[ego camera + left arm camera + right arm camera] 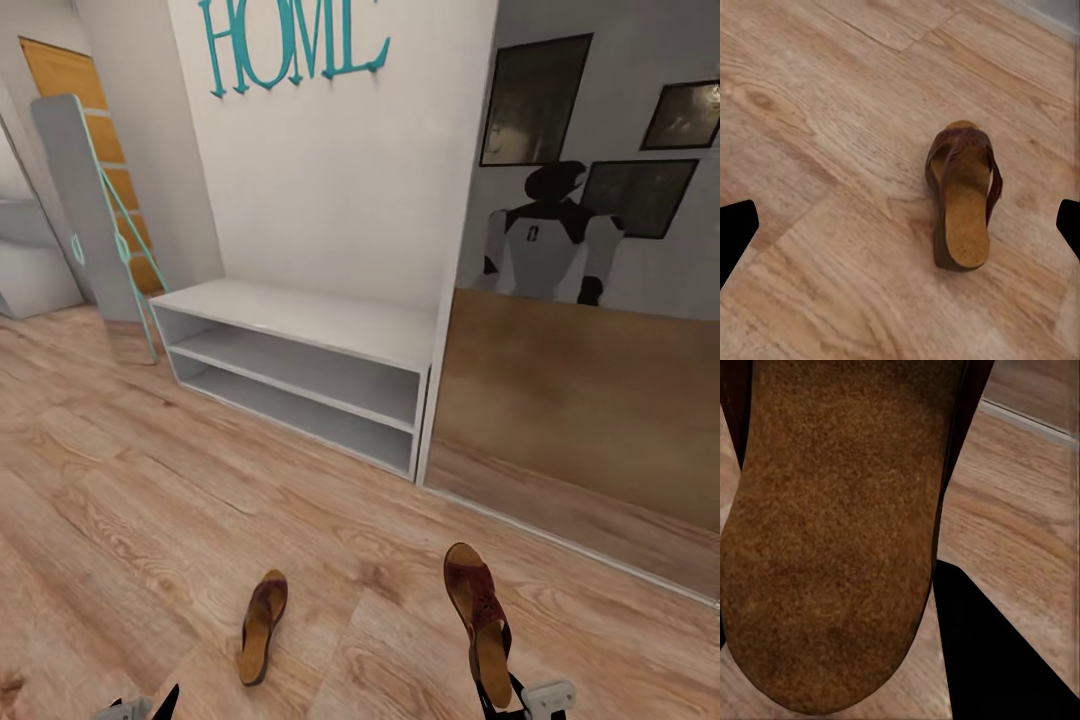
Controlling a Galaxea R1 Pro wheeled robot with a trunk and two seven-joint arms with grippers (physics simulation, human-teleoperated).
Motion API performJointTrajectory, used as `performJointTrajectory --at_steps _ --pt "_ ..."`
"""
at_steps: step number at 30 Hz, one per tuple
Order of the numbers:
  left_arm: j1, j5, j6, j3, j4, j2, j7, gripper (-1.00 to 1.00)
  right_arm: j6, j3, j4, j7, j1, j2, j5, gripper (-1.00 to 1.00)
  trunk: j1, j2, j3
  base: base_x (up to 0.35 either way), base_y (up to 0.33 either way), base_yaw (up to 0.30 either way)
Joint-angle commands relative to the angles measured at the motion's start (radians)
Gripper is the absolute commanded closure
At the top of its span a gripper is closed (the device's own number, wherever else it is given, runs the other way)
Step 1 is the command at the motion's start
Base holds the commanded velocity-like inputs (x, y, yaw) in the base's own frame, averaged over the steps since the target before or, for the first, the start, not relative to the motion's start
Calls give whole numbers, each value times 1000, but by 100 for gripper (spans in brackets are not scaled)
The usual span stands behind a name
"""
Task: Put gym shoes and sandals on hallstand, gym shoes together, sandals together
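Head view: two dark reddish-brown perforated leather sandals with tan insoles lay on the light wood-plank floor (150, 480), one at 7 o'clock of frame (263, 625), the other at 5 o'clock (479, 620). The right gripper (500, 700) sat at that second sandal's heel, its dark fingers either side. The left gripper (140, 708) barely poked in at bottom edge, well apart from the first sandal. A pale grey-white two-shelf unit (300, 325) stood at 12 o'clock against the wall under teal HOME lettering (290, 40). No gym shoes in frame.

Left wrist view: the first sandal (964, 199) lay flat, toe away, with bare floor (817, 135) around it. Fingertips (735, 229) stood wide apart at both frame edges, holding nothing.

Right wrist view: the tan insole (832, 532) was right up against the lens, one dark finger (997, 652) beside the heel. I couldn't tell whether the jaws had closed on it or only straddled it.

My read: this was the grasp on the right-hand sandal. To do it well I'd have confirmed a pinch across the heel sides, lifted straight, then driven to the shelf.
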Motion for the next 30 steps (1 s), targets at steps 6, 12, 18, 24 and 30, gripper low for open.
performJointTrajectory --at_steps 6,12,18,24,30 --pt "-1 5 0 3 1 0 -8 -100 -2 3 0 7 -1 -1 -11 100 0 0 -1 116 5 -268" --pt "-1 -2 0 2 1 -1 -8 -100 -2 3 -1 8 -1 -1 -11 100 0 0 -1 16 1 -192" --pt "-33 -16 17 -34 43 -1 166 -100 1 31 -34 28 -1 0 -7 100 0 0 -1 2 0 -23" --pt "-217 -45 66 -188 163 1 239 -100 28 81 -172 84 -1 -7 -7 100 0 0 -1 0 0 -3" --pt "-449 -57 123 -289 389 4 347 -100 228 96 -389 158 -1 -11 -7 100 0 0 -1 0 0 0"
